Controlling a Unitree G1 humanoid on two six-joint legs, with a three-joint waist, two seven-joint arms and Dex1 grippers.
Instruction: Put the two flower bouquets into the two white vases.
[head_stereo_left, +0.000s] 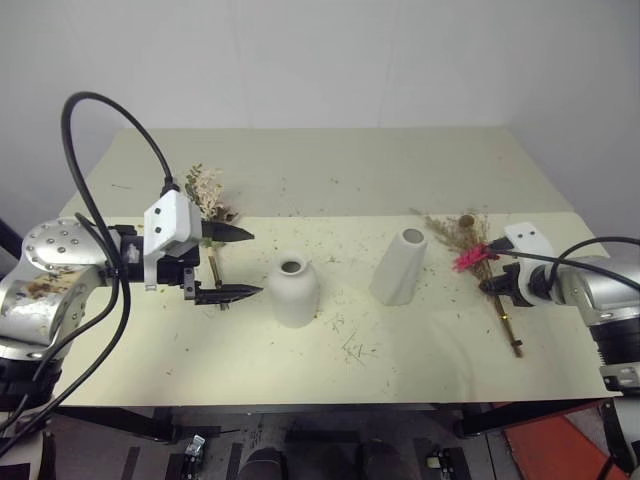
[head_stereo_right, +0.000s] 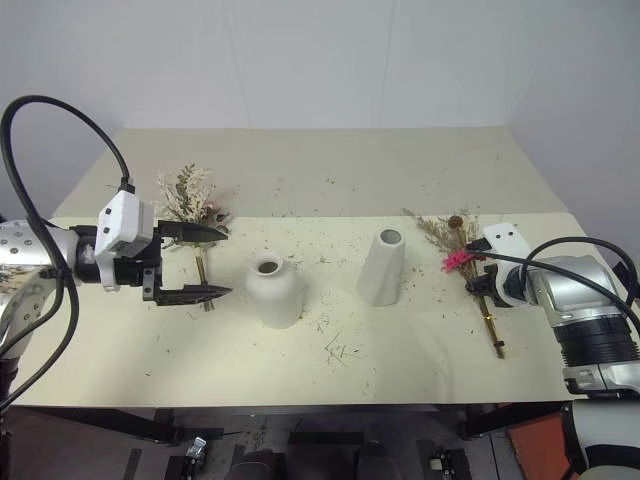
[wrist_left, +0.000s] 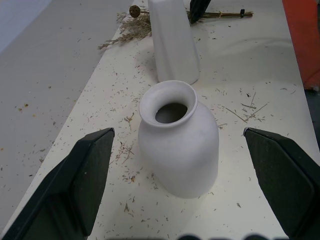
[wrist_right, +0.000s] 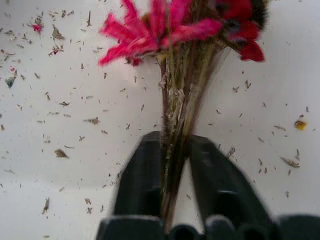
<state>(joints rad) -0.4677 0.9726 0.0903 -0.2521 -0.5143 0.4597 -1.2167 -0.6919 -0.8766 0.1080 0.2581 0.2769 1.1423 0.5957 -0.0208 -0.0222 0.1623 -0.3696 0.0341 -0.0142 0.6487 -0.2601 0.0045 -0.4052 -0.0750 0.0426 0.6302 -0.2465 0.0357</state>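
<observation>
On the left of the table (head_stereo_left: 330, 160), the left gripper (head_stereo_left: 238, 262) hangs well above the surface with its two black fingers spread wide and nothing between them, pointing toward the middle of the table. Behind and under those fingers lies the pale bouquet (head_stereo_left: 208, 192), its cream filler and green leaves toward the back of the table and its stem running forward between the fingers; they do not touch it. Just to the right of the fingertips stands the short round vase (head_stereo_left: 293, 289), upright, its narrow mouth dark and holding nothing; in the left wrist view it sits squarely between the two open fingers, a little way ahead of them. Further right, near it but apart, stands the tall cone vase (head_stereo_left: 401, 266), upright, leaning slightly in the picture, its wider mouth also holding nothing. Bits of dried stalk and crumbs are scattered over the tabletop around both vases. On the right lies the pink bouquet (head_stereo_left: 478, 250), flat on the table, tan sprigs and a brown seed head toward the back, bright pink daisies in the middle, stems pointing toward the front edge. The right gripper (wrist_right: 175, 165) is clenched on those stems just below the pink flowers, one finger on each side of the bundle.
</observation>
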